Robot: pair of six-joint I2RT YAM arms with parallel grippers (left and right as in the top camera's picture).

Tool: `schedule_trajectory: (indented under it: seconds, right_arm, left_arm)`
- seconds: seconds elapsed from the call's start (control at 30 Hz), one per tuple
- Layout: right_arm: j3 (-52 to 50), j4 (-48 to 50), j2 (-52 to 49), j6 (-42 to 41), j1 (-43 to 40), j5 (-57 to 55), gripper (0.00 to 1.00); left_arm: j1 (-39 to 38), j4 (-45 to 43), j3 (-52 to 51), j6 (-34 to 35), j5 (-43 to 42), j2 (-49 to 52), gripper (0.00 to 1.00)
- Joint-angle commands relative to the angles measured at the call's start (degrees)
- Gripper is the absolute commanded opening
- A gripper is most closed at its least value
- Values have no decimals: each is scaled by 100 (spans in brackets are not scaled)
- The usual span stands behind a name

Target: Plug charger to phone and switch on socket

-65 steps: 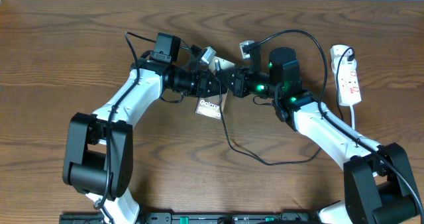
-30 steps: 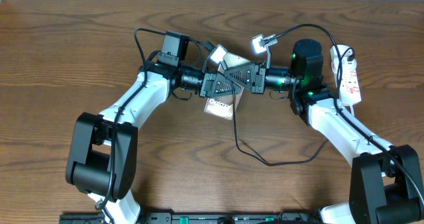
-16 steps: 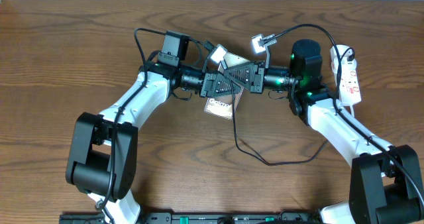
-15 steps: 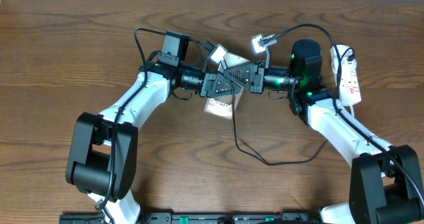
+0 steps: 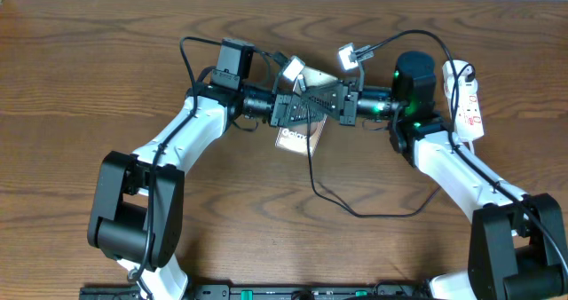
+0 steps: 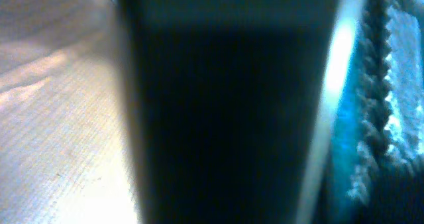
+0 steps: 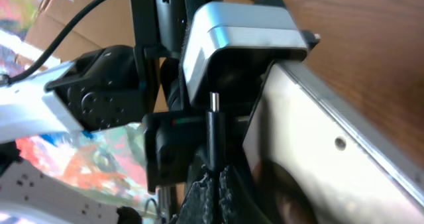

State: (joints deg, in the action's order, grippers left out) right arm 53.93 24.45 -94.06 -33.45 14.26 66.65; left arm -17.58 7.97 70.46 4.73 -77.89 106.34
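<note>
Nudged upward, right gripper (image 7: pixel 213 176) holds charger (image 7: pixel 212 128) beside phone (image 7: pixel 324 159).

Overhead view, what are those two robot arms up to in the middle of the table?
They are working on plugging a charger into a phone. The left gripper is shut on the phone, and the right gripper is shut on the charger just behind its plug tip. The bare tip sits close to the phone's edge, not yet in it. The socket lies apart beside the right arm, with no gripper on it.
</note>
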Motion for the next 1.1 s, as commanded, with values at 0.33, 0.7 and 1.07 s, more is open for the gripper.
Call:
schedule_trajectory:
  seconds: [0.33,0.7,1.07]
  right_arm:
    - [-44,-111,87,520,-184,2286,1]
    - [-173,-817,197,393,-151,2033,1]
    - [-179,-503,197,55,-190,1735,1]
  left_arm:
    - [704,-2955,162,6293,2164,-151,7]
    - [649,-4238,162,7257,2096,-199,7]
    - [570,-5246,162,7573,1410,-199,7]
